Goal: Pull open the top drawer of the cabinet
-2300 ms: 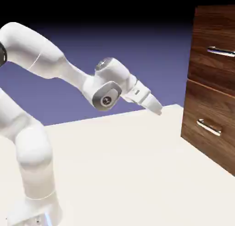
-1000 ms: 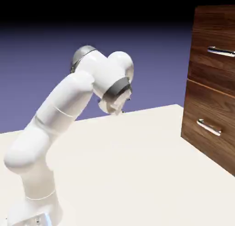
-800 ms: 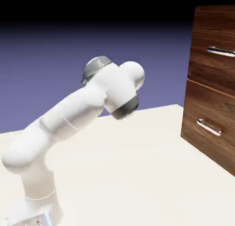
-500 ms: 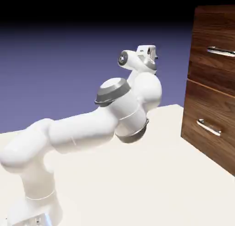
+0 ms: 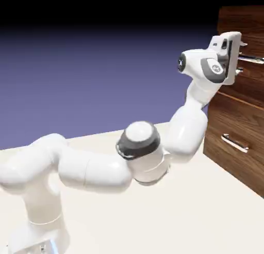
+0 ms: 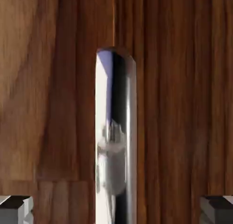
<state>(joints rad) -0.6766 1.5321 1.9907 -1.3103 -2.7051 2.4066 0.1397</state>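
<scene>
We see the top drawer [image 5: 250,80] at the upper part of the dark walnut cabinet [image 5: 242,120], at the exterior view's right, its front in line with the rest. Its silver bar handle [image 6: 115,141] runs lengthwise up the hand view, between the two fingertips [image 6: 16,209] but apart from both. Our claw [image 5: 240,57] is released, spread wide in front of that handle, grasping nothing. Below, we have the lower drawer [image 5: 221,129] with its own silver bar [image 5: 234,143]. Our white arm [image 5: 93,170] stretches across above the pale tabletop [image 5: 124,222].

Gripper [image 5: 241,57] — now at top handle [image 5: 251,59]
</scene>
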